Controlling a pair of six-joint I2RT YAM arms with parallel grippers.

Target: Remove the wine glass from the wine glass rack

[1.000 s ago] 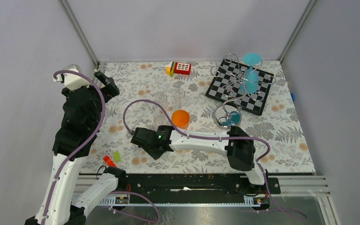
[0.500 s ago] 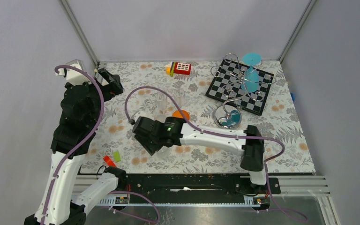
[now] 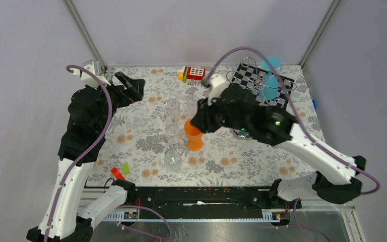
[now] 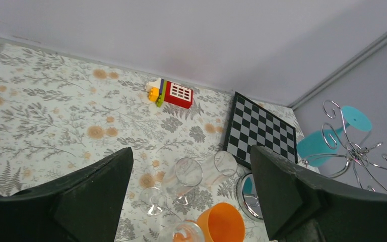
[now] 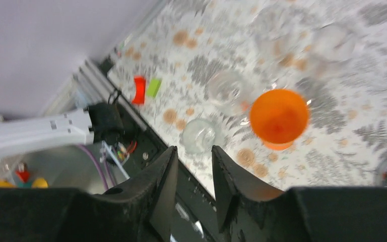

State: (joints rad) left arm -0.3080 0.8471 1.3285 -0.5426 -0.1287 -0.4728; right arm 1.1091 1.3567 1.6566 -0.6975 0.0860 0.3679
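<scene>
**Teal glass on the rack, both grippers empty**

A floral-patterned table (image 3: 146, 126) sits between plain grey walls. At about 2 to 3 o'clock on it stands the wine glass rack (image 4: 353, 150), a silver chrome wire stand with curled spiral arms on top. Its ring base is partly hidden by the right arm in the overhead view. A teal wine glass (image 3: 270, 64) hangs among the upper curls with its round foot uppermost. The rack stands at the near edge of a black-and-white checkered board (image 4: 259, 133).

The left gripper (image 4: 190, 151) hovers at 10 o'clock with its jaws spread wide. It holds nothing and touches nothing. The right gripper (image 5: 194, 148) hangs above the middle of the table. Its jaws stand only a narrow slit apart with nothing between them.

Near the table's centre stands an orange cup (image 5: 278, 116), which looks empty from above. Several clear glasses (image 4: 186, 174) cluster just beside it, from 12 round to 7 o'clock of the cup. None shows any contents.
</scene>
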